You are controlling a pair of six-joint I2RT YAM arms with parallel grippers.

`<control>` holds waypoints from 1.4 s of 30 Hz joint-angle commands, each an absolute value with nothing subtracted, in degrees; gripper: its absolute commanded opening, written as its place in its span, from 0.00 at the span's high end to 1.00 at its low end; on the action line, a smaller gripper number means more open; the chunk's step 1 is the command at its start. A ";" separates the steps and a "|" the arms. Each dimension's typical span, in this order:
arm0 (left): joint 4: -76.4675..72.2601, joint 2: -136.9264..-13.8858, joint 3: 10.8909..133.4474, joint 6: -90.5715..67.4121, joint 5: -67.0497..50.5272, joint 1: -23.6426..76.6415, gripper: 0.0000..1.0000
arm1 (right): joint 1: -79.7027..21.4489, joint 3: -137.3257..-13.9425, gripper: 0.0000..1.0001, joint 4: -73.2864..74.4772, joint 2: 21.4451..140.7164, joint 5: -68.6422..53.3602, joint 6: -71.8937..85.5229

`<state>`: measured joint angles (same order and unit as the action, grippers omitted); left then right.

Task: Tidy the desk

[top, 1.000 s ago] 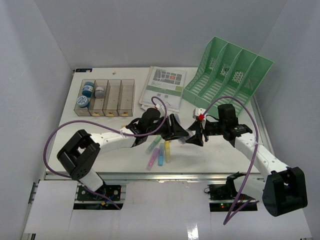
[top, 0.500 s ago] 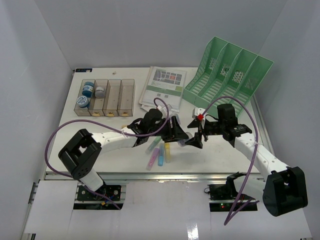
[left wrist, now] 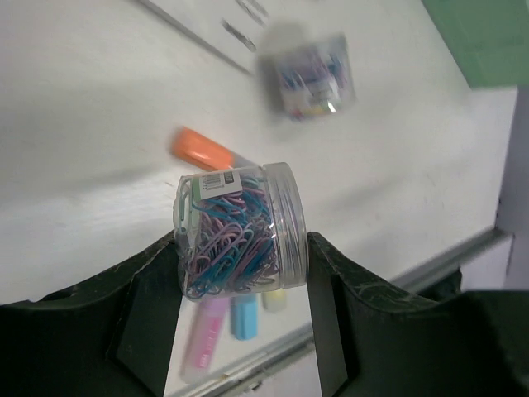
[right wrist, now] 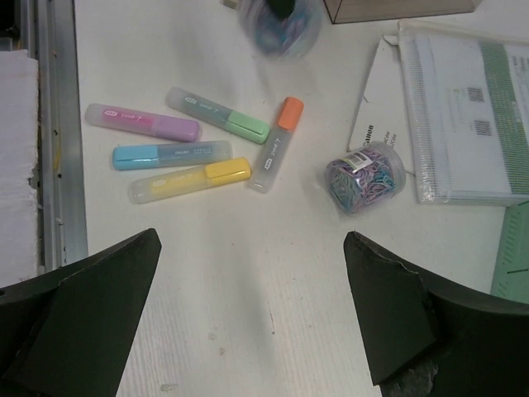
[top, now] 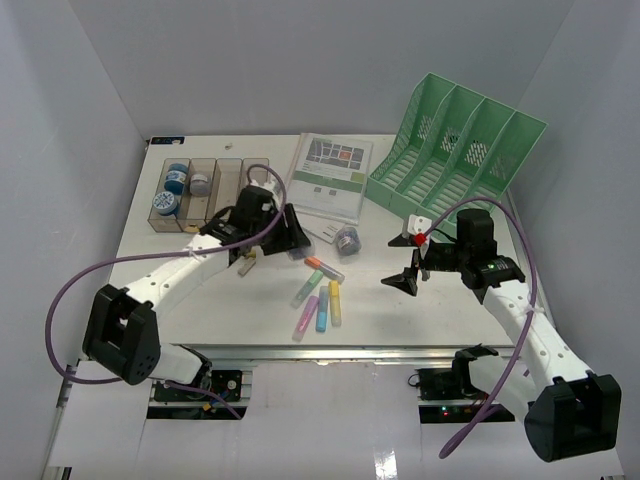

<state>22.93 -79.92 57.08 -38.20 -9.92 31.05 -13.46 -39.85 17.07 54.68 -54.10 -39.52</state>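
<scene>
The white desk [top: 200, 290] holds two clear jars of coloured paper clips. My left gripper [top: 292, 240] is shut on one paper-clip jar [left wrist: 240, 231] and holds it above the desk, near the tray's front. The second jar [top: 348, 240] stands on the desk by the booklet, also seen in the right wrist view [right wrist: 368, 178]. My right gripper [top: 405, 262] is open and empty, hovering right of the highlighters [top: 320, 295]. Its jaws stand wide apart in the right wrist view [right wrist: 252, 306].
Several highlighters lie together at centre front: pink [right wrist: 145, 122], green [right wrist: 219, 116], orange [right wrist: 277, 145], blue [right wrist: 169, 154], yellow [right wrist: 190, 180]. A smoky four-compartment tray [top: 228, 195] with small jars stands back left, a booklet [top: 330, 175] at back centre, a green file rack [top: 455, 150] back right. A metal rail [right wrist: 58, 124] edges the front.
My left gripper has moved from the desk's centre back and left toward the tray, carrying a paper-clip jar. My right gripper has opened wide. The second jar now shows.
</scene>
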 commanded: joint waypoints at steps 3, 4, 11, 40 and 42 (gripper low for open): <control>35.01 -78.18 69.43 -23.62 1.14 17.17 1.00 | -13.12 -43.22 0.02 21.15 57.89 -56.57 -40.65; 35.18 -78.90 70.75 -21.23 2.93 14.41 1.00 | -13.10 -43.36 0.02 21.33 58.07 -56.25 -40.69; 32.90 -90.69 79.89 -17.10 5.07 3.20 1.00 | -13.10 -43.33 0.02 21.67 58.32 -56.07 -40.69; 26.54 -112.24 93.82 -1.65 12.00 -3.69 1.00 | -13.01 -42.45 0.02 21.89 60.98 -51.33 -43.12; 26.56 -112.25 93.51 -2.01 11.05 -3.69 1.00 | -13.04 -42.43 0.02 21.87 61.10 -51.31 -43.05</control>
<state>27.20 -114.04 93.12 -2.37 13.56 -3.68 -13.45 -40.82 22.22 60.74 -51.11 -42.47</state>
